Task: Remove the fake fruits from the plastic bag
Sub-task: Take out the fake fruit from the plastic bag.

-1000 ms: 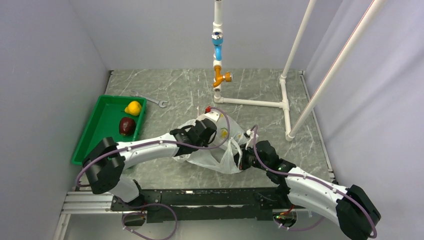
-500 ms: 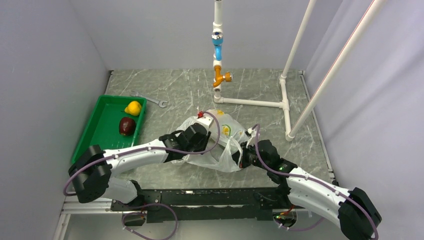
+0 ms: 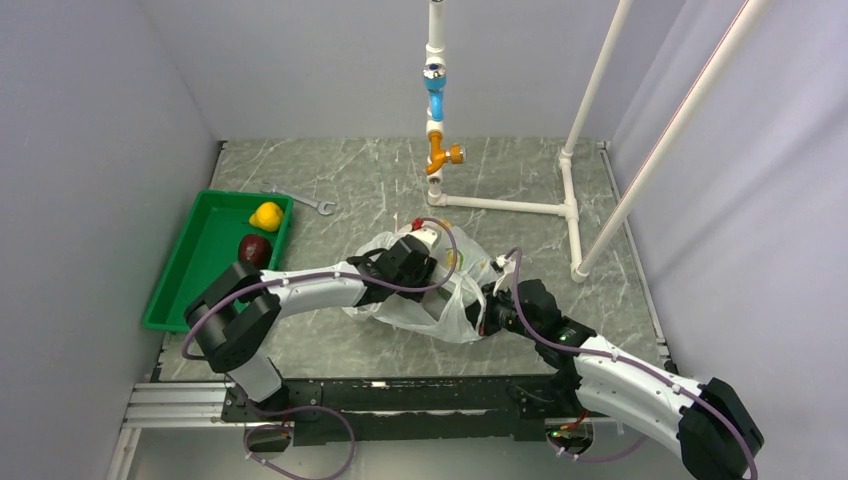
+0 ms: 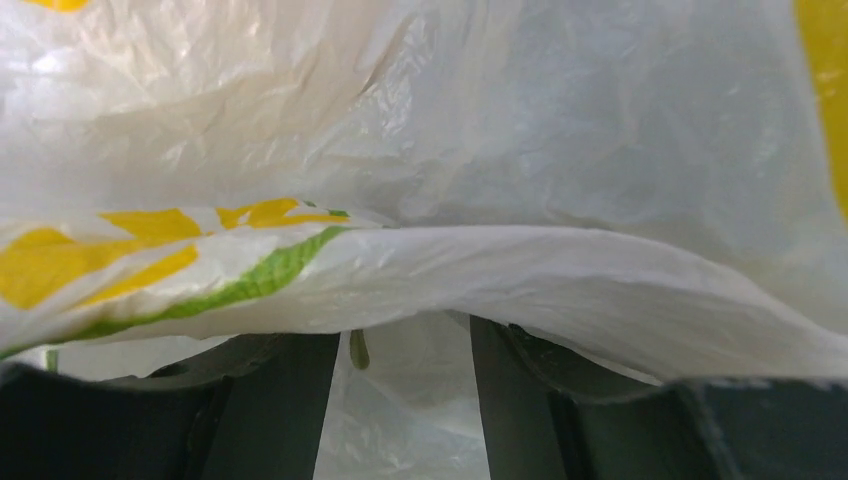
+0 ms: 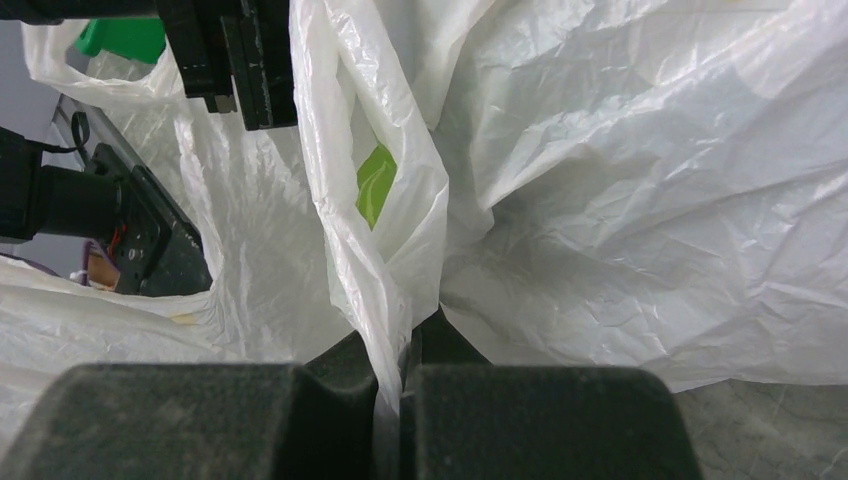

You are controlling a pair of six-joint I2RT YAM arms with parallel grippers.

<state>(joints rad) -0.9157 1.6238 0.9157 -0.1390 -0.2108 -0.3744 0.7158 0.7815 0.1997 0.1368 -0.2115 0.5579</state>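
The plastic bag (image 3: 425, 305) lies crumpled mid-table, white with yellow and green prints. My left gripper (image 3: 428, 258) reaches into its top; in the left wrist view the left gripper (image 4: 405, 350) stands open, dark fingers (image 4: 275, 400) apart, a fold of the bag (image 4: 560, 280) draped over the tips. My right gripper (image 3: 487, 312) is shut on a bunched strip of the bag (image 5: 620, 200), pinched at the right gripper (image 5: 397, 375). A yellow fake fruit (image 3: 266, 215) and a dark red one (image 3: 253, 246) lie in the green tray (image 3: 195, 270). The bag's inside is hidden.
A metal wrench (image 3: 312, 203) lies behind the tray. A white pipe stand (image 3: 505, 205) with a blue and orange valve (image 3: 437, 150) rises at the back, and slanted white poles (image 3: 640, 170) stand to the right. Walls close in on both sides.
My left gripper has opened; it drew back slightly, then pushed forward into the bag, and the left arm's elbow swung right. The right gripper kept its hold.
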